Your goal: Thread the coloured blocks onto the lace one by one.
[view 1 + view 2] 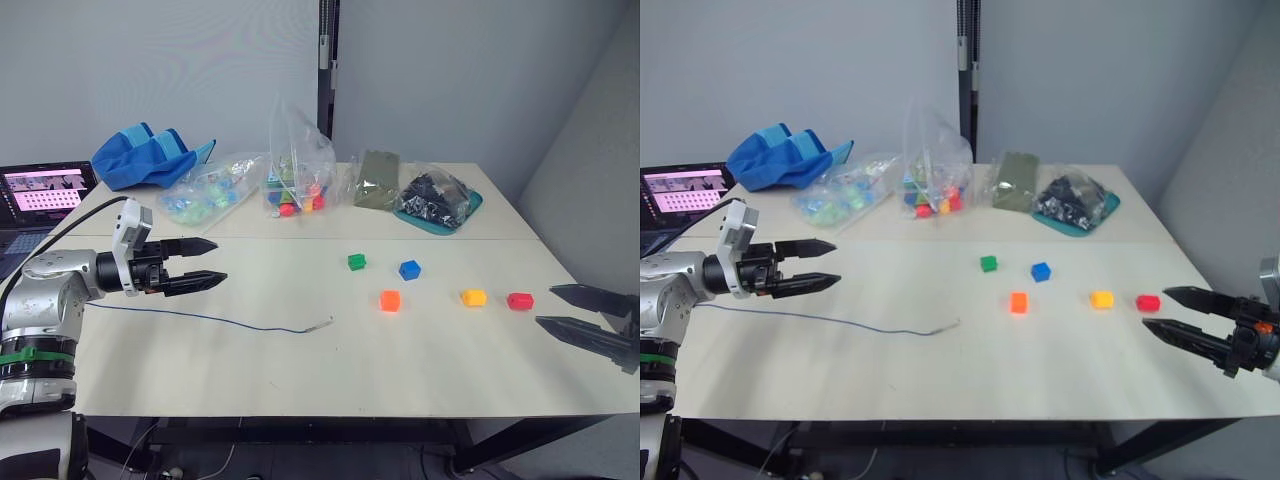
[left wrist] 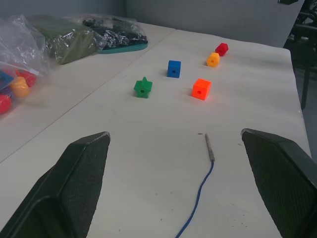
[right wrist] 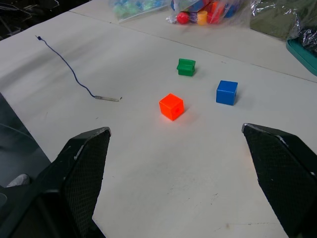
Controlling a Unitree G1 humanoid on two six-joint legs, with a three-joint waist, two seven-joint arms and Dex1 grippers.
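While both hands gape, the lace [image 1: 215, 321] lies just below the left hand [image 1: 212, 263].

A pale, cream-coloured counter [image 1: 300, 355] spans the room, a faint seam running across it ahead of the left end effector [image 1: 208, 264]. Beyond it stand plain grey walls [image 1: 150, 70], split by a dark vertical post [image 1: 327, 70]. Just behind the left end effector, an open laptop [image 1: 40, 195] glows pink. The light is even and soft.
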